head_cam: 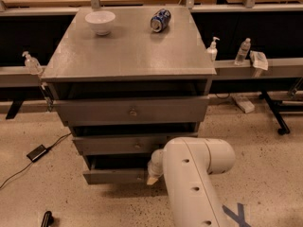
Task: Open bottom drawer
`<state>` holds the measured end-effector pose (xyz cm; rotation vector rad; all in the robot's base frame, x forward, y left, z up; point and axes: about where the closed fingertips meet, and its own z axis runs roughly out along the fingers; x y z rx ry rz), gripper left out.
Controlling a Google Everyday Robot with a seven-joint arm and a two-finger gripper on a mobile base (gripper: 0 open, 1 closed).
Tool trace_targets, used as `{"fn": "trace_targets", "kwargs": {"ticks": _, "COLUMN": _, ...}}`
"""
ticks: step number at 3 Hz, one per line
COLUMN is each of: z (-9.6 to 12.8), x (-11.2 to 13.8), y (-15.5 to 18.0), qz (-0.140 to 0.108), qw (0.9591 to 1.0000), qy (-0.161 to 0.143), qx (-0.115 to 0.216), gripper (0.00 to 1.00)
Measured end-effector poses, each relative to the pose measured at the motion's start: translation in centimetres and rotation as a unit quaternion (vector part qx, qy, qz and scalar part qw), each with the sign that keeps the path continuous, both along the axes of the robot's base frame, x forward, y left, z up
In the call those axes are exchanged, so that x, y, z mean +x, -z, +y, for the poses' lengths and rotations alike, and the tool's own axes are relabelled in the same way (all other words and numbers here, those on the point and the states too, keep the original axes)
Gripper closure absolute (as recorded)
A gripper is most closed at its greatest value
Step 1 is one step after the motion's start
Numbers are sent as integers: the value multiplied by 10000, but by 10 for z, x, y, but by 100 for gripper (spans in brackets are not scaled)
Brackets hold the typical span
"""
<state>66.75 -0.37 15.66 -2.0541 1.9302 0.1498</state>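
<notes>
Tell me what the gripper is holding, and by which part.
It is holding nothing. The gripper is at the bottom drawer front, near its centre, and hides any contact with the front panel there.

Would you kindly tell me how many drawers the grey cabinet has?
3: top drawer, middle drawer below it, bottom drawer lowest, with the claw at its front.

Centre: grey cabinet [64, 126], three drawers. On tabletop [128, 51]: white bowl [100, 22] at 11 o'clock, blue can [160, 20] on its side at 1 o'clock. At 6 o'clock: white arm [194, 183], hand [154, 171] at front of bottom drawer [113, 176], just right of its middle. Dark gap above that front. Black adapter with cable [37, 152] on floor at 8 o'clock.
</notes>
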Motion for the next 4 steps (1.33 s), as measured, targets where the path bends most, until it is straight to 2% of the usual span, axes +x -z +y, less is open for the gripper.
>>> {"fn": "trace_targets", "kwargs": {"ticks": 1, "z": -1, "x": -2, "y": 3, "qz": -8, "qw": 10000, "qy": 12, "qx": 27, "gripper": 0}}
{"fn": "trace_targets", "kwargs": {"ticks": 2, "z": -1, "x": -2, "y": 3, "qz": -13, "qw": 10000, "qy": 16, "qx": 33, "gripper": 0}}
{"fn": "trace_targets", "kwargs": {"ticks": 3, "z": -1, "x": -6, "y": 3, "qz": -67, "qw": 9999, "qy": 52, "qx": 83, "gripper": 16}}
{"fn": "trace_targets", "kwargs": {"ticks": 4, "z": 3, "x": -13, "y": 0, "qz": -115, "qw": 9998, "qy": 28, "qx": 127, "gripper": 41}}
